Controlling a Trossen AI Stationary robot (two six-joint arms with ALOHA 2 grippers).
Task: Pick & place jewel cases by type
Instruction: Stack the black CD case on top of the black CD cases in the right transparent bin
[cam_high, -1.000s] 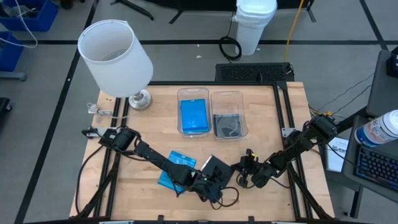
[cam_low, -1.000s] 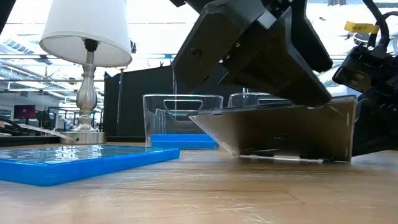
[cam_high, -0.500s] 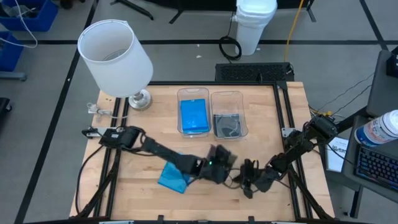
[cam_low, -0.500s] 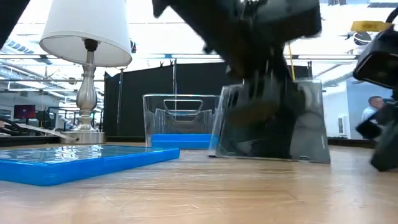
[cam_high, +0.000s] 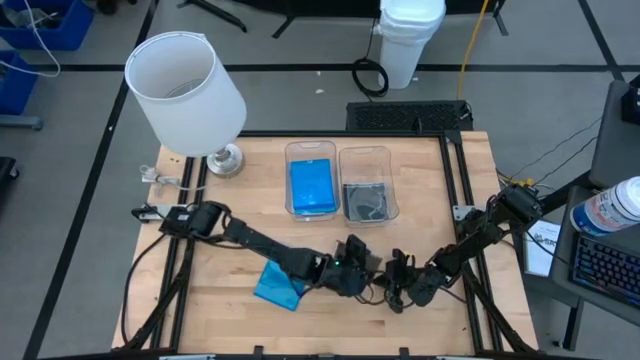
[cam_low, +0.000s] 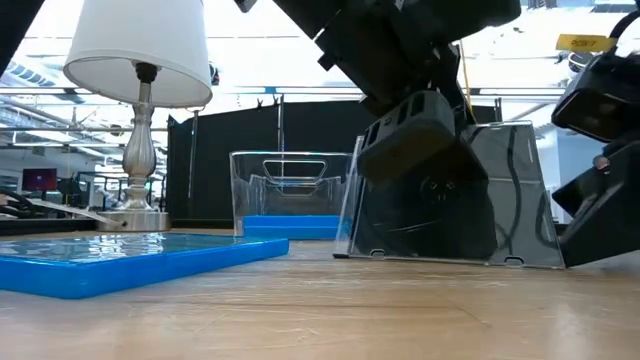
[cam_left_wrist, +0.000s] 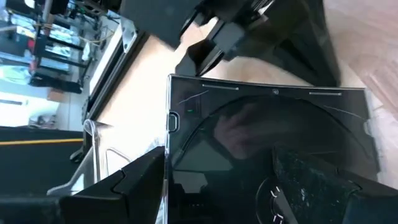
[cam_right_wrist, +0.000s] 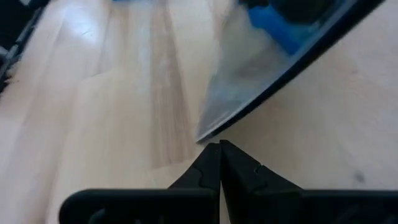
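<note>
The left gripper (cam_high: 352, 268) grips a dark clear case (cam_low: 450, 200) near the table's (cam_high: 240, 210) front middle, its fingers set wide on the case's two faces. The case stands on its lower edge on the wood, close to upright and leaning a little (the low view shows this best). In the left wrist view the same case (cam_left_wrist: 267, 149) fills most of the picture between the two dark fingers (cam_left_wrist: 130, 186).

The right gripper (cam_high: 398, 283) sits low on the table just beside the case, on its right, with its fingertips (cam_right_wrist: 219, 163) pressed together and nothing between them. Its tips lie right at the case's bottom edge (cam_right_wrist: 273, 74); whether they touch it cannot be told.

A blue case (cam_high: 277, 283) lies flat on the table to the left, partly under the left arm. Behind, two clear bins stand side by side: the left bin (cam_high: 290, 155) holds a blue case (cam_high: 311, 185), the right bin (cam_high: 386, 158) a dark case (cam_high: 365, 202).

A white-shaded lamp (cam_high: 186, 93) stands at the table's far left corner
</note>
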